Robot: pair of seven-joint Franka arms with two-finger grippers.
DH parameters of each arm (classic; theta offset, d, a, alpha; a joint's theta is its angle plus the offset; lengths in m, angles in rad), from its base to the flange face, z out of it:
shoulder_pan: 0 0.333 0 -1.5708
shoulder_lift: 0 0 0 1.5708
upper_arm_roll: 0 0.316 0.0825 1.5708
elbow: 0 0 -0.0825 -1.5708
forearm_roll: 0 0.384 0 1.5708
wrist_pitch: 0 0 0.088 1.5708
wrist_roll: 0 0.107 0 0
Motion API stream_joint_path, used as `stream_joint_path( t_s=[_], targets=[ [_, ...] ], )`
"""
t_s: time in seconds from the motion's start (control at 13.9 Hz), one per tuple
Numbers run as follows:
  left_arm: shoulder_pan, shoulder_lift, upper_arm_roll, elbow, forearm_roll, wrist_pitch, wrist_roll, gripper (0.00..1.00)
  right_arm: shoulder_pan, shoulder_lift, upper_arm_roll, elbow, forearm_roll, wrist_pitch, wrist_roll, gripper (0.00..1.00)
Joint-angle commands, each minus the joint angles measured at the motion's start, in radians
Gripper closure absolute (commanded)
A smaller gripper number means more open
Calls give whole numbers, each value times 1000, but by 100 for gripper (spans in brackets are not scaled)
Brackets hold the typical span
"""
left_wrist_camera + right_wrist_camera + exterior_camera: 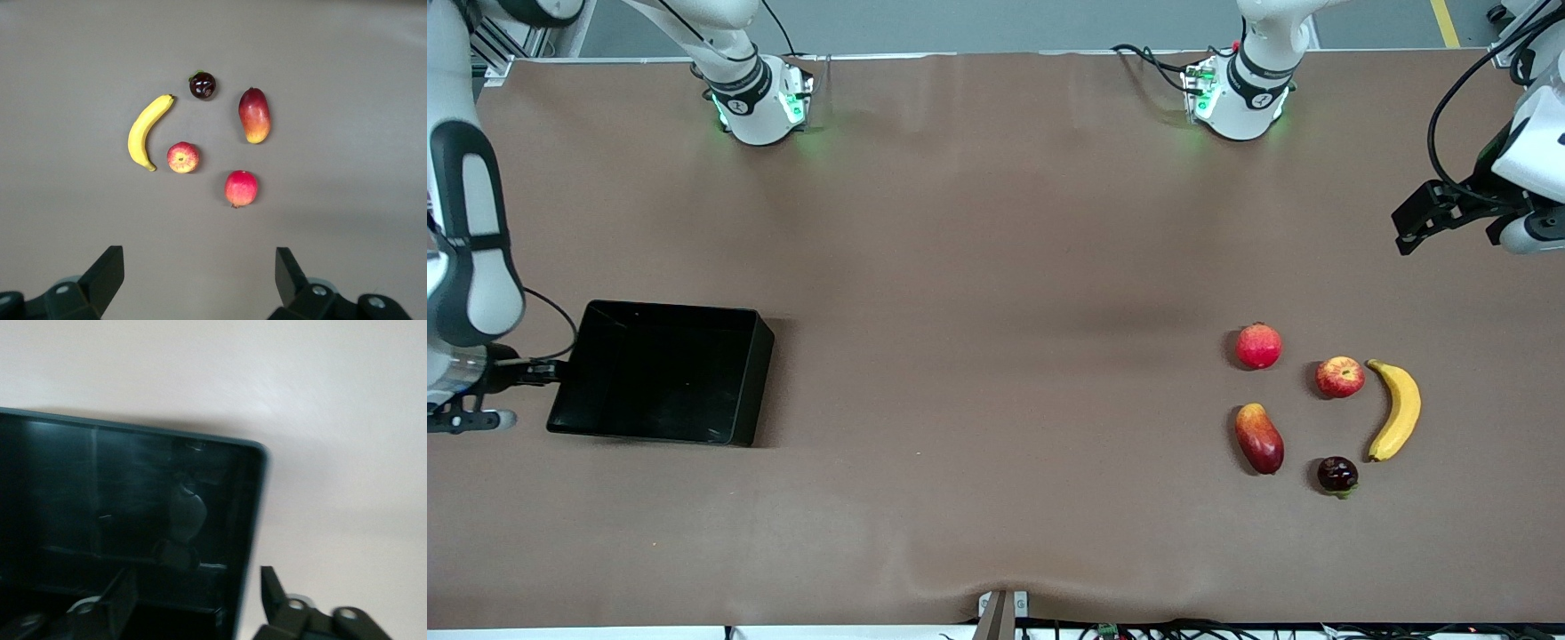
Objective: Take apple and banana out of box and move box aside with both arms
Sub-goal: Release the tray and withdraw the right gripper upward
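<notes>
The yellow banana [1398, 411] and the small streaked red apple [1340, 377] lie side by side on the brown table toward the left arm's end. Both also show in the left wrist view, the banana [145, 130] and the apple [183, 157]. My left gripper [1412, 227] [200, 280] is open and empty, up over bare table at that end, apart from the fruits. The black box [667, 308] sits toward the right arm's end. My right gripper [541, 372] [197, 597] is open, raised above the box's end wall [253, 520].
A plain red round fruit [1258, 346] [241, 188], an oval red-yellow mango [1259, 438] [254, 115] and a dark purple fruit [1337, 475] [202, 85] lie around the apple. The box holds nothing that I can see. The arm bases stand along the table's edge farthest from the front camera.
</notes>
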Motion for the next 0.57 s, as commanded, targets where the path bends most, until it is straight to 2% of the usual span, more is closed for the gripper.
stream_joint_path(
  t_s=[0.0,0.22,0.5],
  targets=[
    [-123,-55,129,-58,-22,-3,31,0,96,-118,0,-1,-14,-81,70,0],
    [-244,-83,255,-83,-34,-3,51,0,187,-224,0,-18,-13,-162,155,0],
    [-261,-89,272,-83,-54,-4,56,0,248,-400,2,-105,-13,-232,253,0]
  ],
)
